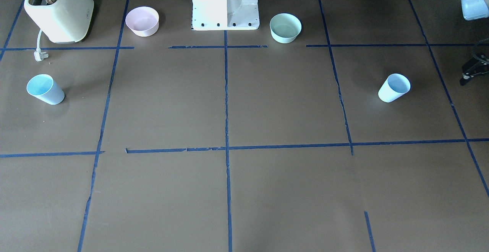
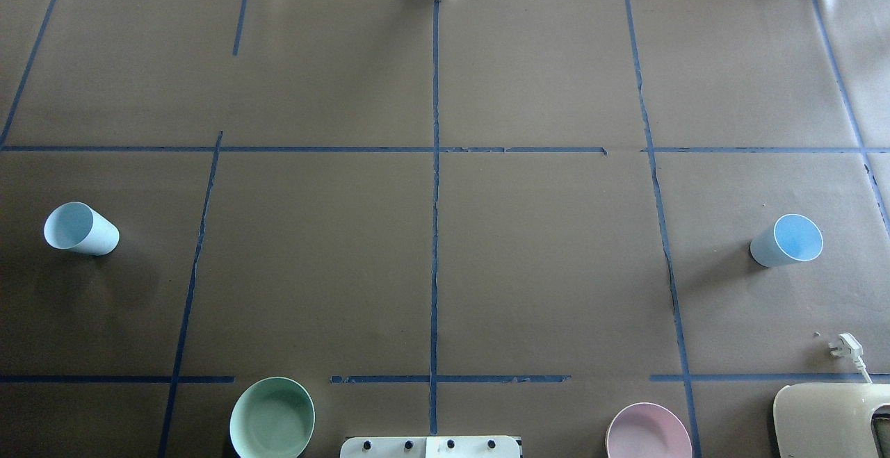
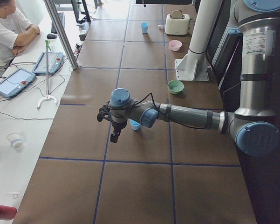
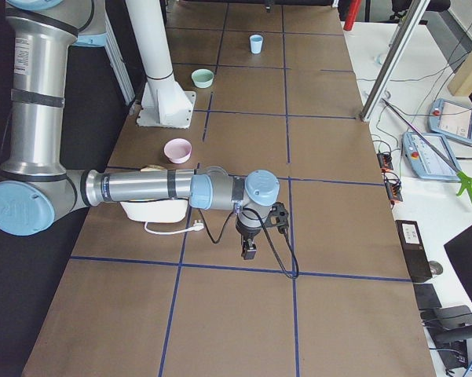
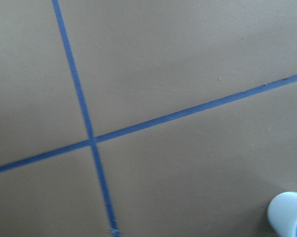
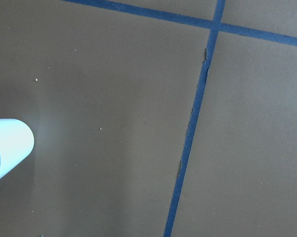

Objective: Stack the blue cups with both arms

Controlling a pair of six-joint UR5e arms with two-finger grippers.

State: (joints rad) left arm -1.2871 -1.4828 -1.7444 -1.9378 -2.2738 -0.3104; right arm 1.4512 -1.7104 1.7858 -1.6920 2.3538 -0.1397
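Observation:
Two pale blue cups stand upright on the brown table, far apart. One cup (image 1: 394, 87) (image 2: 80, 229) is on my left side; it also shows at the corner of the left wrist view (image 5: 289, 215). The other cup (image 1: 45, 88) (image 2: 789, 240) is on my right side and shows in the right wrist view (image 6: 7, 148). My left gripper (image 3: 114, 135) hangs fingers-down just beside the left cup (image 3: 135, 125). My right gripper (image 4: 250, 250) hangs near the right cup, which the wrist hides in that view. I cannot tell whether either gripper is open or shut.
A pink bowl (image 1: 142, 21) and a mint-green bowl (image 1: 285, 27) flank the white pedestal (image 1: 225, 3). A cream toaster (image 1: 57, 9) with a loose plug (image 1: 39, 55) stands near the right cup. An operator (image 3: 9, 28) sits at a side desk.

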